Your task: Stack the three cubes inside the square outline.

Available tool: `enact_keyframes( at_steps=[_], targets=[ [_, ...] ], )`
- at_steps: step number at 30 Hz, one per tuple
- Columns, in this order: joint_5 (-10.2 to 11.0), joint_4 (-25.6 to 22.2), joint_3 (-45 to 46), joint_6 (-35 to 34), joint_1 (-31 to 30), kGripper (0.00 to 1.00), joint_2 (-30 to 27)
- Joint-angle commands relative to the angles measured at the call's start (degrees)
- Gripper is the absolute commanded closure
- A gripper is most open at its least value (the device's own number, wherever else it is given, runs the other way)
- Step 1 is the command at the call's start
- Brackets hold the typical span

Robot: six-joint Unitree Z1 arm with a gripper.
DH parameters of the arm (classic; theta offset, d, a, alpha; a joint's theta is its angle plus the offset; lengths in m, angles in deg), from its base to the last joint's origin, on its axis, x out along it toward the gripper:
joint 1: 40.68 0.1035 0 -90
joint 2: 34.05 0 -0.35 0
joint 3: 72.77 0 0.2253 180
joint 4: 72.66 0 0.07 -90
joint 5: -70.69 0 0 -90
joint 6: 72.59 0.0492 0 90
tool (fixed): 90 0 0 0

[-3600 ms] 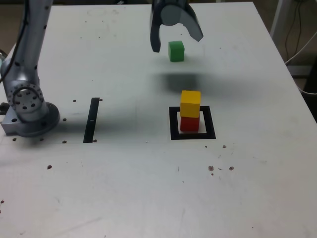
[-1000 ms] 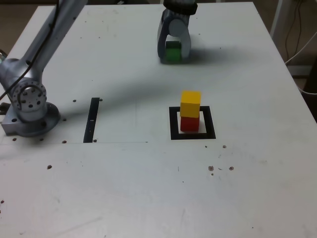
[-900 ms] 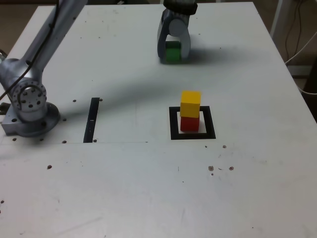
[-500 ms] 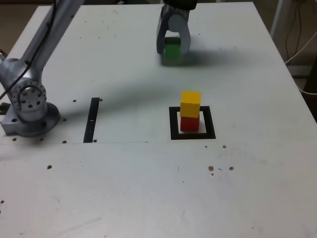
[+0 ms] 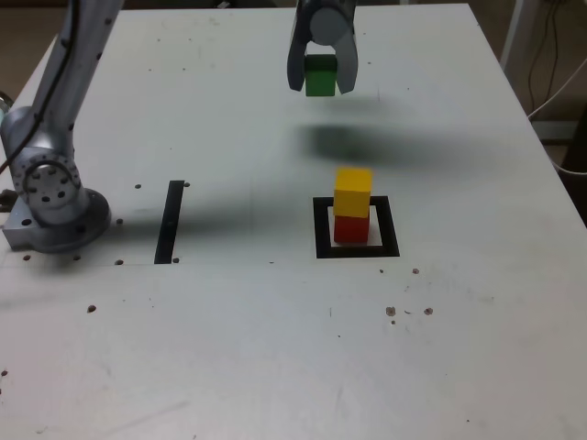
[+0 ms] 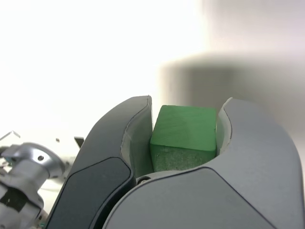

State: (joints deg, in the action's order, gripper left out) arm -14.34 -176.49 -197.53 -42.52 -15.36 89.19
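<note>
Exterior view, reading from its left: we are seeing the arm's base (image 5: 50, 197) sitting at the table's (image 5: 275, 367) edge, then a narrow black strip (image 5: 169, 221) lying flat just beside it. Further toward the exterior view's right, we are holding the green cube (image 5: 320, 76) in our gripper (image 5: 320, 81), whose jaws are clamped against two opposite faces of it; the cube is hanging clear of the table, with its shadow falling on the surface below. The wrist view is confirming this, showing the green cube (image 6: 183, 138) seated snugly between the gripper (image 6: 186, 143) jaws.

Just right of that, and nearer the camera, the yellow cube (image 5: 353, 192) is sitting on the red cube (image 5: 350, 228) inside the square outline (image 5: 357, 250). The yellow one is looking slightly offset on the red.

We are judging the risks ahead: coming in too low could knock the two-cube tower over; releasing off-centre, or from too high, could let the green cube slide off or topple the stack out of the outline.
</note>
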Motion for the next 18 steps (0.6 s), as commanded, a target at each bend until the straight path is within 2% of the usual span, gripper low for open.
enact_keyframes(
  at_steps=[1,7,18],
  targets=[
    [-0.5,-0.6,1.1,-1.4,-2.1,0.61,-2.3],
    [-1.3,-1.1,2.7,-5.4,-8.0,0.61,-5.0],
    [-2.8,-1.9,3.5,-11.3,-16.2,0.61,-6.1]
  ],
)
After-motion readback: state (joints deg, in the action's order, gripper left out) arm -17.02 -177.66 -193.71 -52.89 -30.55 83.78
